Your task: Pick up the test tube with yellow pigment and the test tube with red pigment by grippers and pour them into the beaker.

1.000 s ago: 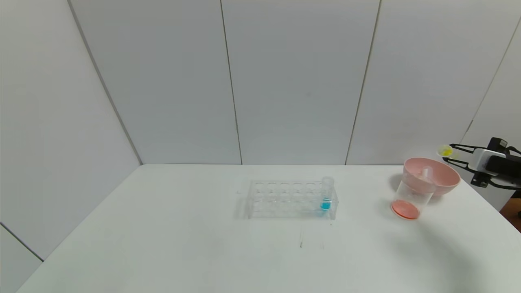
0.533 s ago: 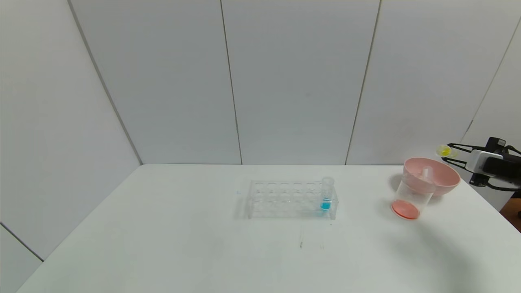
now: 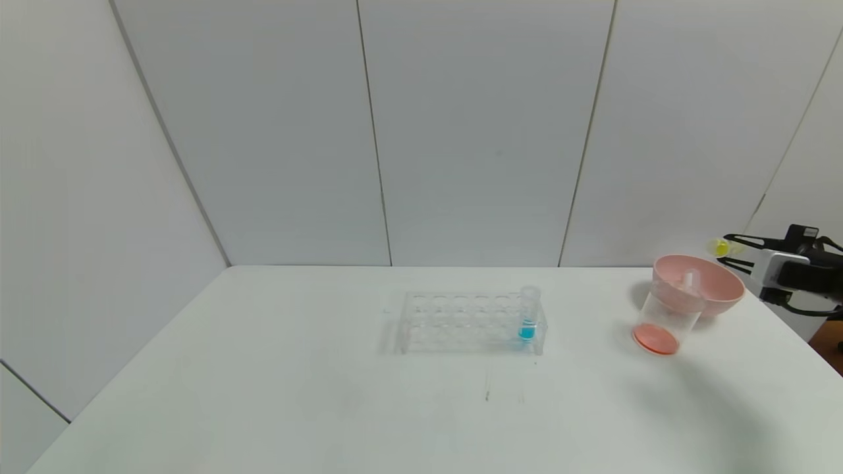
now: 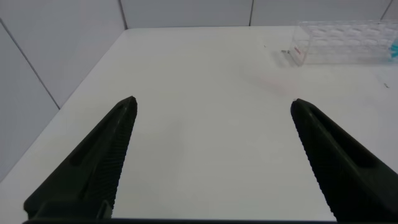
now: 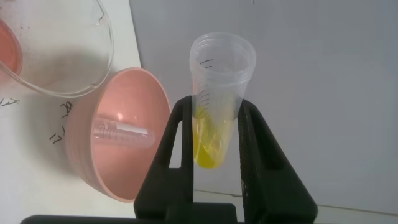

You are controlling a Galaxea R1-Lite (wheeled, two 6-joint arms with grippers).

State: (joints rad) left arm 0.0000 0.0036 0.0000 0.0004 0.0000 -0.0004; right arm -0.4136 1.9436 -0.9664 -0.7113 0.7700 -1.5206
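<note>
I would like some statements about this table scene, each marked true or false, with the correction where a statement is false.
1. The right pincer is shut on the tube with yellow liquid. True.
2. The beaker is empty. False: it has orange-red liquid at its bottom.
3. An empty tube lies inside the pink bowl. True.
4. The tube with blue liquid stands at the left end of the rack. False: it stands at the right end.
5. The left pincer holds a tube. False: it is open and empty, above the bare table.
</note>
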